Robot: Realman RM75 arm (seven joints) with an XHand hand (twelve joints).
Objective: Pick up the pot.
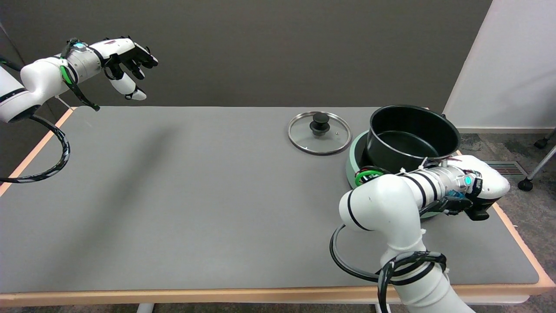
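my hand [480, 187] at the pot [412, 138]
pot tilts in its green base [354, 161], lid [319, 132] just left (fingers hidden, so i can't tell the grip).

R arm bent across from lower right — hand [482, 187] back-up, fingers hidden, grip unclear.
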